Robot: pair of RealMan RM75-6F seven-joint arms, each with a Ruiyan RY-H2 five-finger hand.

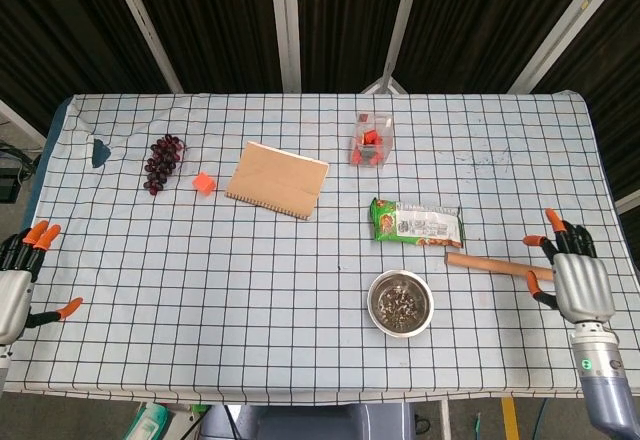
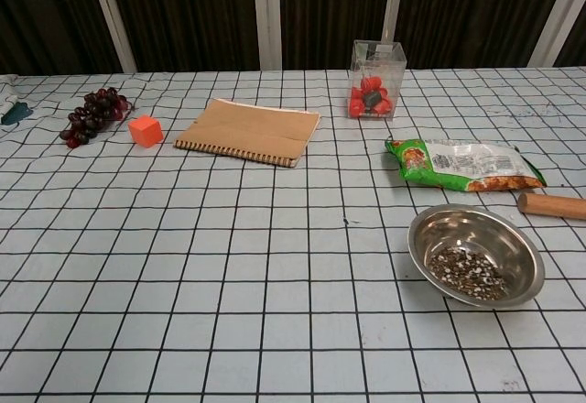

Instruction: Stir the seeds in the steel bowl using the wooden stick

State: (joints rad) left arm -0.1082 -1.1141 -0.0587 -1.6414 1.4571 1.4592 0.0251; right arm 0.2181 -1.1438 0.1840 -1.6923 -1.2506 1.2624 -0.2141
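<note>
A steel bowl (image 1: 400,303) (image 2: 475,255) with dark seeds in it sits on the checked tablecloth, right of centre near the front. The wooden stick (image 1: 488,264) (image 2: 552,205) lies flat just behind and to the right of the bowl. My right hand (image 1: 572,280) hovers at the stick's right end with its fingers spread, holding nothing; the chest view does not show it. At the table's left front edge my left hand (image 1: 20,282) stays open and empty.
A green snack packet (image 1: 417,223) lies right behind the stick and bowl. Further back are a clear box of red pieces (image 1: 370,142), a brown notebook (image 1: 277,180), an orange cube (image 1: 204,183) and a bunch of dark grapes (image 1: 163,162).
</note>
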